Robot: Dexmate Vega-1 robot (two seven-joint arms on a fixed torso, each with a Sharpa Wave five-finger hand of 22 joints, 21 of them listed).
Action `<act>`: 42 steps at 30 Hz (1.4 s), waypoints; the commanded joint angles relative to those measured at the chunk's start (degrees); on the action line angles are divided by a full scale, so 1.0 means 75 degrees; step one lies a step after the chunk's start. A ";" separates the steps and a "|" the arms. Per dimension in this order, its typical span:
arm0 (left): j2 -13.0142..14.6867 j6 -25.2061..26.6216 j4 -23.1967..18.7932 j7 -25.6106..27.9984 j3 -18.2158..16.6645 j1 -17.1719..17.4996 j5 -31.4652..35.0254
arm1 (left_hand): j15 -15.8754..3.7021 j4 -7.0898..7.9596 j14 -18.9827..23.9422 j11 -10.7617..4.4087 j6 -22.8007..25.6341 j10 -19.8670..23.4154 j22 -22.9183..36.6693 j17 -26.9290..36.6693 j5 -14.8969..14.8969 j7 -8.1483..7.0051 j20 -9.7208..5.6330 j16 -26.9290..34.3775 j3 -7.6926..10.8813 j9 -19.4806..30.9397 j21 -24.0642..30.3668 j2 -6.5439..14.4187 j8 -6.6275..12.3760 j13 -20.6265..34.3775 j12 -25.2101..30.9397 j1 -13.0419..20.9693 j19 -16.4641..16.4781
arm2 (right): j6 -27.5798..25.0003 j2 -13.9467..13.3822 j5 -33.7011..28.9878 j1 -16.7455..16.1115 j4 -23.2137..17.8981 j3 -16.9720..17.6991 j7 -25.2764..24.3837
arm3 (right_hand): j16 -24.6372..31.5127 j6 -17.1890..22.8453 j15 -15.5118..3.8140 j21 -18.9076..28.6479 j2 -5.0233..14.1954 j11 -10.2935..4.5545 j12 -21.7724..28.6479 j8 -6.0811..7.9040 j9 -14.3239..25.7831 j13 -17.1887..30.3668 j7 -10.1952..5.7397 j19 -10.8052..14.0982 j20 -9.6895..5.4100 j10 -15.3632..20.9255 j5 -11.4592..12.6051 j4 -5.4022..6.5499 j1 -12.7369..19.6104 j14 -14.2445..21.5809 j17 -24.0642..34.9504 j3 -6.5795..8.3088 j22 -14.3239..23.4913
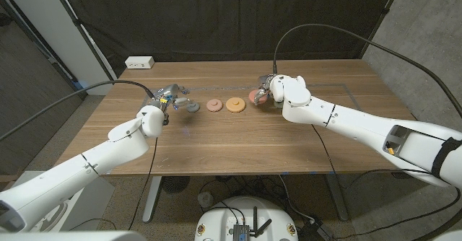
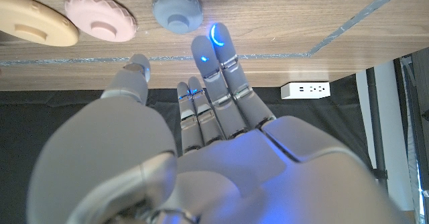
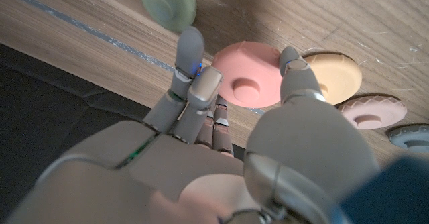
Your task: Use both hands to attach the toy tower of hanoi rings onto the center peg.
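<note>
Both hands at toy rings on worktop (image 1: 303, 147), no readable writing.
Right hand (image 3: 221, 127) fingers grip coral ring (image 3: 249, 73); left hand (image 2: 201, 117) fingers spread, empty, near blue ring (image 2: 176, 9).

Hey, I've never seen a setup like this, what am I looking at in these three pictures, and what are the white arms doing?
It is a two-armed robot at a wooden table. The wide picture looks down from its head; the other two come from cameras on each wrist, looking along the hand. A row of toy discs lies on the table: blue-grey ring, pink ring, tan ring, coral ring, green ring. The right hand has fingers on both sides of the coral ring, perhaps gripping it. The left hand reaches toward the blue-grey ring, fingers apart, holding nothing.
</note>
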 commanded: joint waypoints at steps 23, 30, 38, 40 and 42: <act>0.0221 0.0062 -0.0207 0.0200 -0.0258 0.0392 -0.0122 | -0.0761 -0.0030 -0.0035 0.0032 0.0026 0.0018 -0.0133 -0.0017 0.0078 -0.0024 -0.0597 0.0073 0.0015 0.0031 0.0223 0.0071 -0.0019 0.0057 -0.0091 0.0002 -0.0090 | 0.0386 0.0095 -0.0274 -0.0177 -0.0376 0.0223 0.0304 | 0.0069 0.1367 -0.0092 0.0060 0.0419 -0.1416 -0.0087 0.0004 0.0016 0.0632 -0.1212 0.0151 -0.0505 0.1491 0.0286 0.0603 0.0082 0.0060 0.0035 0.0846 -0.0027; 0.0269 -0.0006 -0.0222 0.0375 -0.0405 0.0597 -0.0219 | -0.0760 -0.0038 -0.0025 0.0017 0.0053 0.0047 -0.0181 -0.0028 0.0083 -0.0038 -0.0615 0.0094 0.0013 0.0031 0.0282 0.0054 -0.0011 0.0068 -0.0091 0.0003 -0.0098 | 0.0461 0.0185 -0.0361 -0.0173 -0.0354 0.0210 0.0350 | 0.0080 0.1390 -0.0092 0.0062 0.0405 -0.1411 -0.0108 -0.0001 0.0015 0.0640 -0.1220 0.0162 -0.0506 0.1504 0.0302 0.0597 0.0085 0.0074 0.0037 0.0889 -0.0040; 0.0320 -0.0107 -0.0212 0.0511 -0.0505 0.0710 -0.0249 | -0.0761 -0.0038 -0.0031 0.0023 0.0025 0.0021 -0.0229 -0.0034 0.0092 -0.0023 -0.0600 0.0107 0.0030 0.0032 0.0332 0.0073 -0.0025 0.0080 -0.0111 0.0017 -0.0152 | 0.0485 0.0306 -0.0433 -0.0181 -0.0319 0.0218 0.0392 | 0.0090 0.1402 -0.0091 0.0071 0.0389 -0.1404 -0.0119 -0.0011 0.0015 0.0655 -0.1237 0.0180 -0.0505 0.1545 0.0319 0.0595 0.0084 0.0086 0.0037 0.0939 -0.0047; 0.0334 -0.0124 -0.0214 0.0537 -0.0534 0.0737 -0.0260 | -0.0761 -0.0039 -0.0032 0.0029 0.0024 0.0026 -0.0234 -0.0033 0.0093 -0.0026 -0.0598 0.0109 0.0031 0.0032 0.0338 0.0072 -0.0026 0.0081 -0.0109 0.0018 -0.0156 | 0.0490 0.0341 -0.0463 -0.0167 -0.0300 0.0203 0.0408 | 0.0092 0.1414 -0.0091 0.0069 0.0385 -0.1409 -0.0126 -0.0009 0.0016 0.0659 -0.1231 0.0178 -0.0505 0.1544 0.0323 0.0594 0.0083 0.0089 0.0037 0.0949 -0.0053; 0.0343 -0.0143 -0.0210 0.0558 -0.0557 0.0760 -0.0270 | -0.0760 -0.0042 -0.0035 0.0015 0.0039 0.0030 -0.0249 -0.0029 0.0094 -0.0041 -0.0606 0.0117 0.0032 0.0032 0.0362 0.0066 -0.0020 0.0080 -0.0113 0.0020 -0.0146 | 0.0509 0.0384 -0.0501 -0.0147 -0.0267 0.0180 0.0412 | 0.0094 0.1414 -0.0091 0.0069 0.0381 -0.1408 -0.0131 -0.0013 0.0016 0.0662 -0.1227 0.0180 -0.0505 0.1548 0.0327 0.0595 0.0082 0.0091 0.0037 0.0961 -0.0057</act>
